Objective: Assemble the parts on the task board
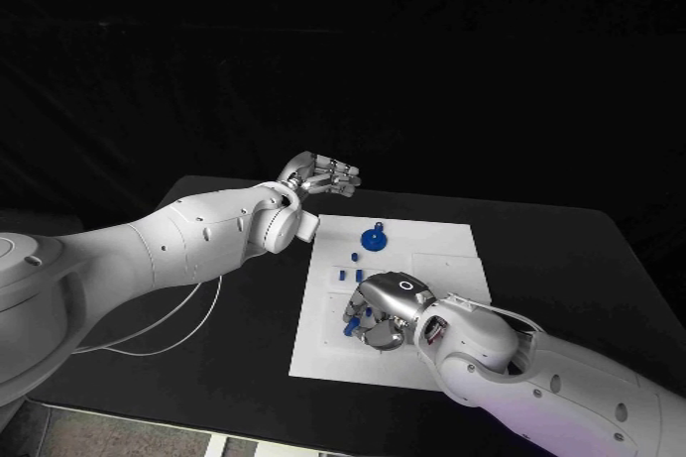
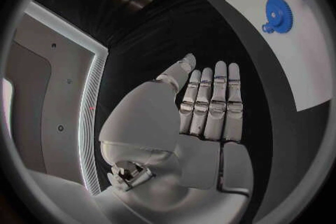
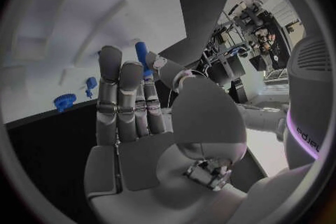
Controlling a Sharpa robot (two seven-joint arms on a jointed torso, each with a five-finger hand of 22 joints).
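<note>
The white task board (image 1: 429,279) lies in the middle of the black table. A blue gear (image 1: 372,241) sits near its far edge, and three small blue pieces (image 1: 348,275) stand closer to the middle. My right hand (image 1: 384,313) hovers over the board's near left part. It pinches a slim blue peg (image 3: 142,59) between thumb and finger; the peg (image 1: 350,326) shows beside the fingertips. My left hand (image 1: 317,174) hangs over the bare table beyond the board's far left corner, fingers stretched out and holding nothing. The left wrist view shows the gear (image 2: 278,13) on the board (image 2: 294,67).
Black table (image 1: 557,259) surrounds the board on all sides. A thin white cable (image 1: 171,328) loops over the table's left part under my left arm. The right wrist view also shows the gear (image 3: 64,102) and a small blue piece (image 3: 91,84) on the board.
</note>
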